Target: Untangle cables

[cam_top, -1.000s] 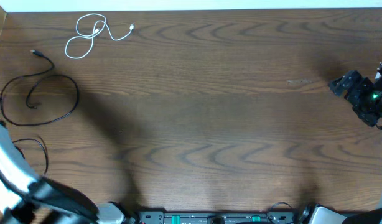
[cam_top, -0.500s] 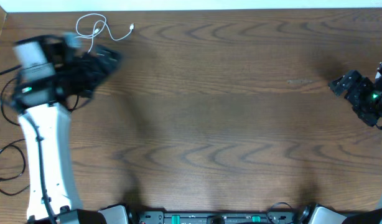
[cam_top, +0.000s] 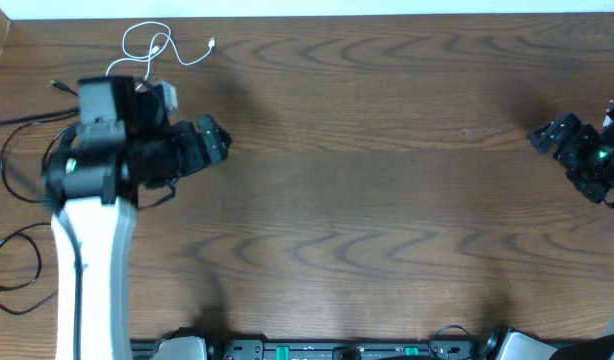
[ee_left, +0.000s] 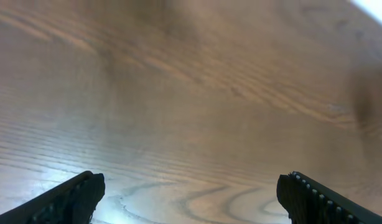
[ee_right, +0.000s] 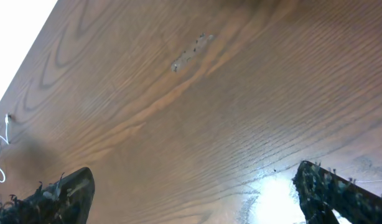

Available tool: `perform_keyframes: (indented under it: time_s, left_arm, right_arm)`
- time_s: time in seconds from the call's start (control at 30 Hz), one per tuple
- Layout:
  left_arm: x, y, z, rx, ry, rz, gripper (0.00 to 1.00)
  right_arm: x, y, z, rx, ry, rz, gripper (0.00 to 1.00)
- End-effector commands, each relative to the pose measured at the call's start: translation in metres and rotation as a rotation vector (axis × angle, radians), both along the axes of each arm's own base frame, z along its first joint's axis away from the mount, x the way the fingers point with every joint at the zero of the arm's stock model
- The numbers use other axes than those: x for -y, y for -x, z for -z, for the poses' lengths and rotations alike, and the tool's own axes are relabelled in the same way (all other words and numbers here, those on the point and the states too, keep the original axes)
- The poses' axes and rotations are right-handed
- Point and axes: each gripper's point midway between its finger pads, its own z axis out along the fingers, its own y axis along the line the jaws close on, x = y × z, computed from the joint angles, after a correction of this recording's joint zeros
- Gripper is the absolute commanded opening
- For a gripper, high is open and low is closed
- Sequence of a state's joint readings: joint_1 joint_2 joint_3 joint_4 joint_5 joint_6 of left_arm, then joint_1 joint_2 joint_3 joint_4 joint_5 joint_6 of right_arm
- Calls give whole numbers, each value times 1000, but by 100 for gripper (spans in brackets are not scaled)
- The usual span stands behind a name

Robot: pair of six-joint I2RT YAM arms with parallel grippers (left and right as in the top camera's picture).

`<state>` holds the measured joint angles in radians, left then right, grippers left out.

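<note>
The left gripper [cam_top: 216, 140] is held spread, empty, at five o'clock from the white cable [cam_top: 157, 45]. The right gripper [cam_top: 537, 135] is likewise spread.

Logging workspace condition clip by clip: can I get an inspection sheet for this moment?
Surface: wooden table; small pale scuff right of centre.
Job's things: white cable looped at the far left; black cable partly hidden under the left arm; second black cable at the near left edge.
Clutter: nothing seen.
Hands: left hand open, holding nothing, over bare wood; right hand open, holding nothing, near the right edge.
Cables: the white one lies apart from both black ones; whether the black ones touch cannot be told.
Surroundings: white strip beyond the far edge; robot bases at the near edge.
</note>
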<state>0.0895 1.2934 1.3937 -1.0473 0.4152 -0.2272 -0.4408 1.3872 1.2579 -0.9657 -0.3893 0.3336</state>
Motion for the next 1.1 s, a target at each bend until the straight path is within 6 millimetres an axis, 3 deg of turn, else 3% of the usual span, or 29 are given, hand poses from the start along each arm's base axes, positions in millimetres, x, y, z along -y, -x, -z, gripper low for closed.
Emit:
perform_keyframes:
  time_s: [0.0,0.13,0.27,0.43,0.6,0.87,1.07]
  left_arm:
    - [4,25,-38,143,-41,37,95]
    - [22,50,-52,225,-65,134,95]
    - [47,80,-40,185,-51,239,96]
    - [63,110,-30,175,-45,328,96]
    - [54,133,-53,308,-70,303,96]
    - [6,176,-70,447,-167,54,97]
    - [-1,198,-75,519,-168,31,98]
  right_arm:
    - [-1,-3,-6,16,-3,3,99]
    - [-1,-3,-6,16,-3,3,99]
    - [-1,-3,-6,16,-3,3,99]
    - [-1,-3,-6,16,-3,3,99]
    - [-1,-3,-6,16,-3,3,99]
    - [-1,-3,-6,16,-3,3,99]
    - [-1,-3,-6,16,-3,3,99]
